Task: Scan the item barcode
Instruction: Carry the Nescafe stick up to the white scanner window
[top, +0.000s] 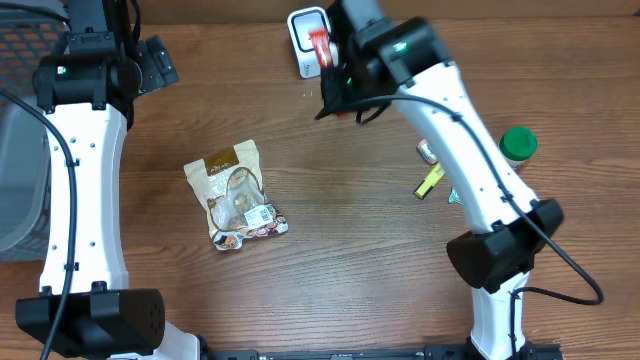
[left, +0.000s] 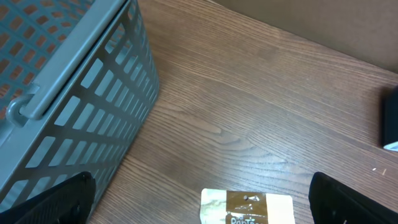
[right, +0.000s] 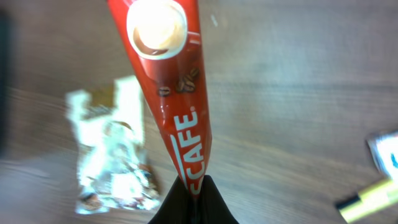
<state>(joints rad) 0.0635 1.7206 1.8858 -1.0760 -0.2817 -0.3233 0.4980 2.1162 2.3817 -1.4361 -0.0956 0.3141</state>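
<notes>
Basket (left: 93, 93), contents unclear | left pincer (left: 199, 202) spread beside it | right pincer (right: 193, 190) pinching red coffee sachet (right: 171, 99) at scanner (top: 303, 35)

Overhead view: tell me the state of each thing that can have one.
Red coffee sachet, held by one end, lifted.
Right pincer, shut on that sachet.
Left pincer, open, empty.
Snack bag, lying flat, untouched.
Green-capped bottle, capped.
</notes>
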